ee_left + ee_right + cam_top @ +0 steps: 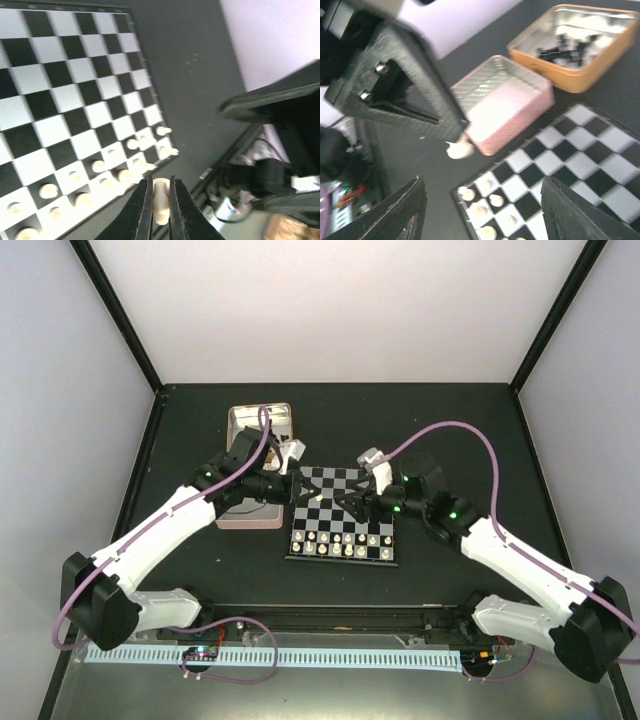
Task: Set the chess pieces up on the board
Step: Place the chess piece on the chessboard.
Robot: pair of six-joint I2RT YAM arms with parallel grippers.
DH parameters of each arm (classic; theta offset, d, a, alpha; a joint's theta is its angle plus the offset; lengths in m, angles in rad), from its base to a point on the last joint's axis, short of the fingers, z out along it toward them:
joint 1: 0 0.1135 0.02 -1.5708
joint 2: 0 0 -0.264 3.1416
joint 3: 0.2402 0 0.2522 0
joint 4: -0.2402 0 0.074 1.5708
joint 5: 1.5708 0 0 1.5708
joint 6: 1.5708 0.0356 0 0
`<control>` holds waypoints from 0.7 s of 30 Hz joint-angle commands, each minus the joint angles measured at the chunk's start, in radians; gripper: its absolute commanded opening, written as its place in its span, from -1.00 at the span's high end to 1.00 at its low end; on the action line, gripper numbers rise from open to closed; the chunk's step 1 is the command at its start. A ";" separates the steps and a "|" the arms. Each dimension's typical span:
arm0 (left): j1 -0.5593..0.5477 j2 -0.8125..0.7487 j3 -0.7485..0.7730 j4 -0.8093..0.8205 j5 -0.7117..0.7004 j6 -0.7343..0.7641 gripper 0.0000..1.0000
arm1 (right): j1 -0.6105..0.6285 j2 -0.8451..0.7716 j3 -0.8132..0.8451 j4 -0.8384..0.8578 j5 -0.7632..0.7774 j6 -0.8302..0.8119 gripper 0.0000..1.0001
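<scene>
The board (345,485) lies between my two arms, with cream-white chess pieces (340,540) filling its two near rows. My left gripper (287,485) hovers at the board's left edge, shut on a cream-white piece (161,205) that stands upright between its fingers. From the right wrist that same piece (460,149) hangs under the left gripper (405,95), just off the board's corner (465,192). My right gripper (482,180) is open over the board's middle (352,502), nothing between its fingers. Black pieces (560,47) lie in the orange tin (580,75).
A pink tin (507,107) sits against the board's left side, partly under the left arm (180,510). The open metal tin (262,425) lies behind it. A rail (330,615) runs along the near table edge, and dark frame posts (120,310) stand at the back corners.
</scene>
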 commanded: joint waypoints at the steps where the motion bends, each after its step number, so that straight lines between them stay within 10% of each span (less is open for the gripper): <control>1: -0.048 -0.055 -0.052 0.061 -0.303 -0.009 0.97 | -0.013 -0.103 -0.056 -0.050 0.345 0.124 -0.27; 8: -0.297 -0.012 -0.135 0.246 -0.556 -0.031 0.97 | -0.115 -0.173 -0.069 -0.319 0.734 0.404 -0.29; 21: -0.674 0.412 0.081 0.254 -0.894 0.054 0.97 | -0.284 -0.325 -0.156 -0.454 0.735 0.511 -0.33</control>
